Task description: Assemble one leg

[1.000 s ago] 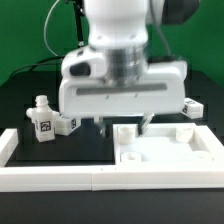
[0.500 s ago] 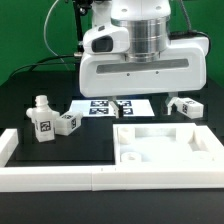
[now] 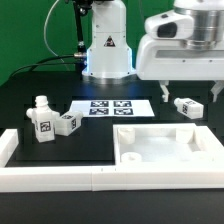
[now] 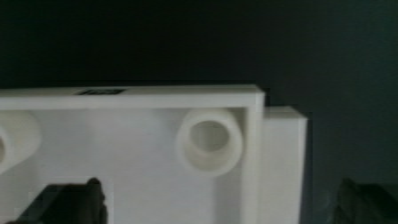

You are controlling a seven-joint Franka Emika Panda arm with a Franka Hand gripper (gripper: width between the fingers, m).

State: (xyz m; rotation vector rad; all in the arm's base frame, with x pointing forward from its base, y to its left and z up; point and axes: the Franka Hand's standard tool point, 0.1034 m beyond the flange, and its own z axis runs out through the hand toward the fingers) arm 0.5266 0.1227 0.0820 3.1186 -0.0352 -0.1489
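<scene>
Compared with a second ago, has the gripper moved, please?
Yes: the gripper has shifted up and toward the exterior view's right, clear of the marker board.

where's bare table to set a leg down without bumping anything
Bare black table lies between the two legs at the exterior view's left and the tray-like part, in front of the marker board. Crowded at its right: open jaws hang by another leg.

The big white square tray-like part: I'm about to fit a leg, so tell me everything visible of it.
The big white square tray-like plastic part lies flat, hollow side up, on the black table at the exterior view's lower right. It has a raised rim and round corner sockets; the one whole in the wrist view is empty. Its near edge seems to meet the long white rail. The open claw hangs clear of it.
</scene>
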